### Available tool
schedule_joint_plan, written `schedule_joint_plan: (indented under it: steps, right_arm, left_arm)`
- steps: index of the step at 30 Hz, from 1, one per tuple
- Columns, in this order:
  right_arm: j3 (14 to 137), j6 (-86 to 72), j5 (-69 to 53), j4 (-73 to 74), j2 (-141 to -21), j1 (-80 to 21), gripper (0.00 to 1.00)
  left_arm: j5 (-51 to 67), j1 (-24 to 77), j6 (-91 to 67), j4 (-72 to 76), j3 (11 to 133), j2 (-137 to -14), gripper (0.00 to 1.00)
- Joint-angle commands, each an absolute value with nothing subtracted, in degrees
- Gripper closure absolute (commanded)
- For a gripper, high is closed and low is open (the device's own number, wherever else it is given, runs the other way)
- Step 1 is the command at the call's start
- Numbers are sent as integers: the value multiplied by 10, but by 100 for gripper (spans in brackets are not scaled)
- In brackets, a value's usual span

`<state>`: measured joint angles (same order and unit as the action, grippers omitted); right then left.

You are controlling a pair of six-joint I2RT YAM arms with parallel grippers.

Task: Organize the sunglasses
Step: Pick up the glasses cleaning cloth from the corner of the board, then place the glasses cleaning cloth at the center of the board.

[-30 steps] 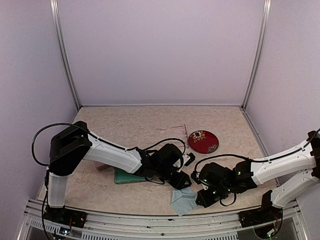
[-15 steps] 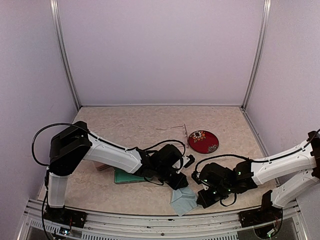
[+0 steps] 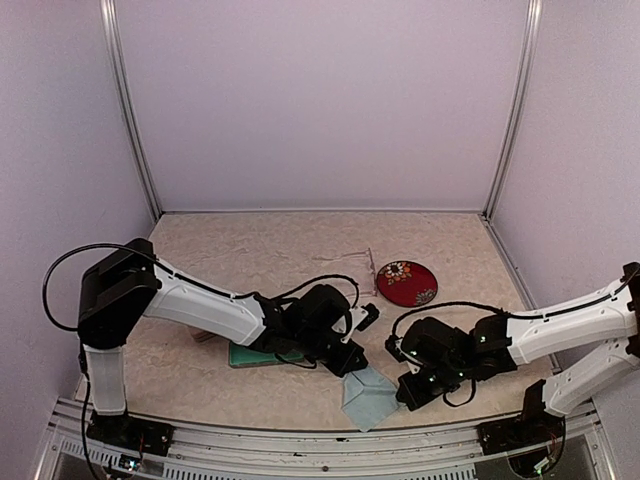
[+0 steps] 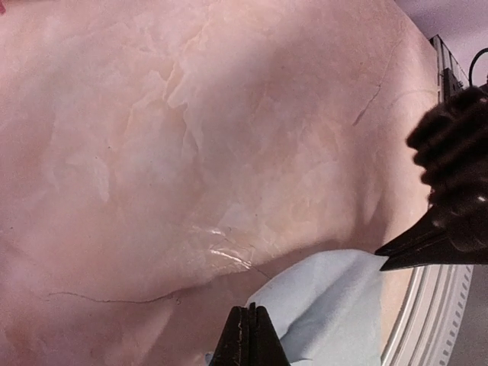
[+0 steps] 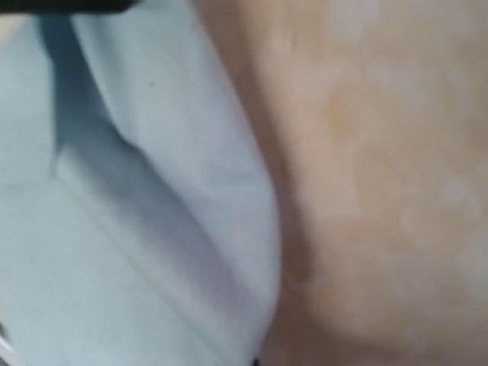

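Observation:
A pale clear-framed pair of sunglasses (image 3: 352,259) lies at the table's middle back, left of a red round flowered disc (image 3: 406,283). The red-pink pair is not in view. My left gripper (image 3: 351,364) is low at the front middle. Its jaws are closed on the far left corner of a light-blue cloth (image 3: 367,396). In the left wrist view the gripper (image 4: 248,334) pinches the cloth's (image 4: 328,301) edge. My right gripper (image 3: 404,393) is at the cloth's right side and looks closed on its corner (image 4: 379,258). The right wrist view is blurred and mostly filled by the cloth (image 5: 130,229).
A teal flat case (image 3: 250,353) lies under my left forearm, with a pink case (image 3: 205,336) just left of it. The table's metal front rail (image 3: 300,435) runs close below the cloth. The booth walls close in the back and both sides.
Both grippers have shifted only slightly. The cloth looks much the same, still folded between them.

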<state>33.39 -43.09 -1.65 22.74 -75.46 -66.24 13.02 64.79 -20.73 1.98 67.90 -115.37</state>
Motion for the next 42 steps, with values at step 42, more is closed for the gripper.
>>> schedule_joint_plan:
  steps: [42]
  right_arm:
    - [540,-227,10,393,-737,-638,100]
  left_arm:
    - [-36,696,-280,7,491,-836,100]
